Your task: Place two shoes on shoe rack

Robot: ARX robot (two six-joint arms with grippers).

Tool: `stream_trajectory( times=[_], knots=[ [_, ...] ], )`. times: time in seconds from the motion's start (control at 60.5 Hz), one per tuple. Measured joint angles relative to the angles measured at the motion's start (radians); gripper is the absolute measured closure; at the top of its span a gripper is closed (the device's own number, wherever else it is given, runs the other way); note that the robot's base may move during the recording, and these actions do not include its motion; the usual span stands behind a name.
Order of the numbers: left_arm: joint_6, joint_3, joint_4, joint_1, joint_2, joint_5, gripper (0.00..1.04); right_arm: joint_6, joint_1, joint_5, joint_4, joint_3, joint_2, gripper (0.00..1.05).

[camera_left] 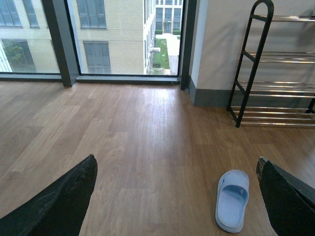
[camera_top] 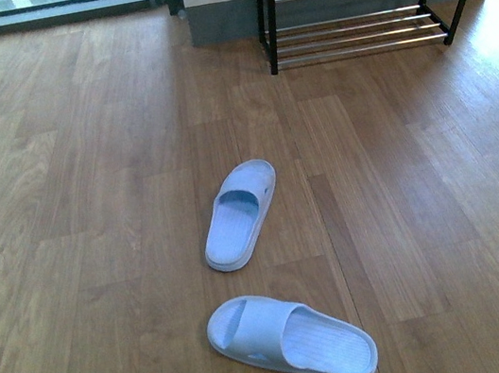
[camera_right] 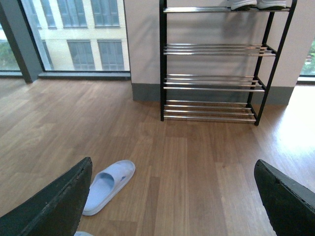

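Hovering left gripper (camera_left: 176, 161): fingers spread wide with nothing between them; well short of the rack.
Slide 1 (camera_top: 240, 215): pale blue, sole down on the floor (camera_top: 65, 227). It lies well apart from the rack, off the left end of the frame, with its toe end toward the rack's wall.
Slide 2 (camera_top: 290, 342): same kind, sole down, farther from the rack than slide 1. It is near slide 1 but apart from it, and lies crosswise with the heel end away from the rack's wall.
Rack (camera_top: 363, 5): black frame with chrome-bar shelves, standing against the wall. No slide is on any shelf in view.
Soles (camera_right: 256, 4): in the right wrist view, pale soles sit on the rack's top shelf. They are cropped at the edge, so the kind cannot be told.
Right gripper (camera_right: 173, 162): fingers spread wide and empty; faces the rack, well apart from it.
Done: nothing, as far as shown. Neither slide is gripped, lifted or shelved.
Left to do (judged): the whole task, meaning a grasp, a carry to the rack and a set-down on the bars for each slide.
Likely first step (judged): a descent onto a slide.
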Motion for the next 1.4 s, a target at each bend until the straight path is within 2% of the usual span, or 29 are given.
stream_trajectory(
  times=[0.512, 0.562, 0.628, 0.727, 0.793, 0.909, 1.008, 1.107, 1.289, 1.405],
  knots=[
    [0.000, 0.000, 0.000, 0.000, 0.000, 0.000, 0.09, 0.000, 0.000, 0.000, 0.000, 0.000, 0.001, 0.09],
    [0.000, 0.000, 0.000, 0.000, 0.000, 0.000, 0.09, -0.024, 0.022, 0.073, -0.038, 0.010, 0.023, 0.09],
    [0.000, 0.000, 0.000, 0.000, 0.000, 0.000, 0.09, -0.060, 0.031, 0.103, -0.019, 0.011, 0.107, 0.09],
    [0.000, 0.000, 0.000, 0.000, 0.000, 0.000, 0.09, -0.119, 0.012, 0.018, 0.125, 0.009, 0.329, 0.09],
    [0.000, 0.000, 0.000, 0.000, 0.000, 0.000, 0.09, -0.163, -0.006, -0.060, 0.309, 0.007, 0.558, 0.09],
    [0.000, 0.000, 0.000, 0.000, 0.000, 0.000, 0.09, -0.243, -0.002, -0.129, 0.695, 0.013, 1.065, 0.09],
    [0.000, 0.000, 0.000, 0.000, 0.000, 0.000, 0.09, -0.291, 0.032, -0.146, 1.001, 0.077, 1.521, 0.09],
    [0.000, 0.000, 0.000, 0.000, 0.000, 0.000, 0.09, -0.320, 0.075, -0.159, 1.198, 0.192, 1.923, 0.09],
    [0.000, 0.000, 0.000, 0.000, 0.000, 0.000, 0.09, -0.357, 0.132, -0.170, 1.186, 0.434, 2.453, 0.09],
    [0.000, 0.000, 0.000, 0.000, 0.000, 0.000, 0.09, -0.362, 0.150, -0.174, 1.127, 0.563, 2.623, 0.09]
  ],
)
